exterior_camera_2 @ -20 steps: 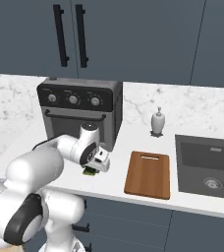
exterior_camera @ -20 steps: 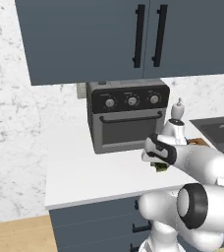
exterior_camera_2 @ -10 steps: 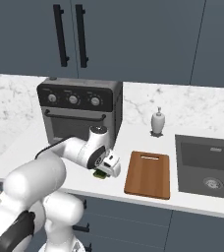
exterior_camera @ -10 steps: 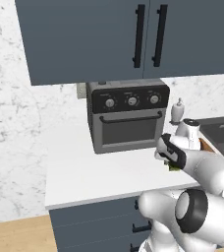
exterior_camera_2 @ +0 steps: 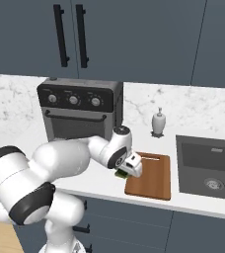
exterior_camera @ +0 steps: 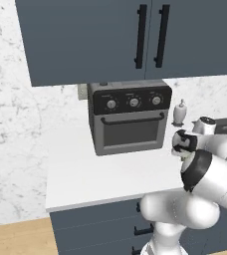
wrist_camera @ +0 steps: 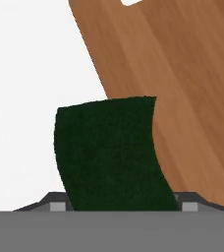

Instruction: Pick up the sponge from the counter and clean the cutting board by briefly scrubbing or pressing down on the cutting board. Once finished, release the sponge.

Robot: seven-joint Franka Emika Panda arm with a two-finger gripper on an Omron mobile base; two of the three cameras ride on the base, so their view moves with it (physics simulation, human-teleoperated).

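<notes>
Gripper (exterior_camera_2: 128, 169) clamped on the sponge (wrist_camera: 111, 152), held above the left edge of the cutting board (exterior_camera_2: 150, 176) on the white counter (exterior_camera: 95, 174); toaster oven (exterior_camera_2: 80, 111) behind, soap bottle (exterior_camera_2: 158, 122) and sink (exterior_camera_2: 210, 170) beyond.

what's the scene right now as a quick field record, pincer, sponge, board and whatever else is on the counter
pincer: shut on sponge
sponge: held, dark scouring face toward the hand camera, at the board's left edge
cutting board: flat on counter, beside the sink
counter: white
toaster oven: against the wall, door closed
soap dispenser: behind the board
sink: right of board
</notes>
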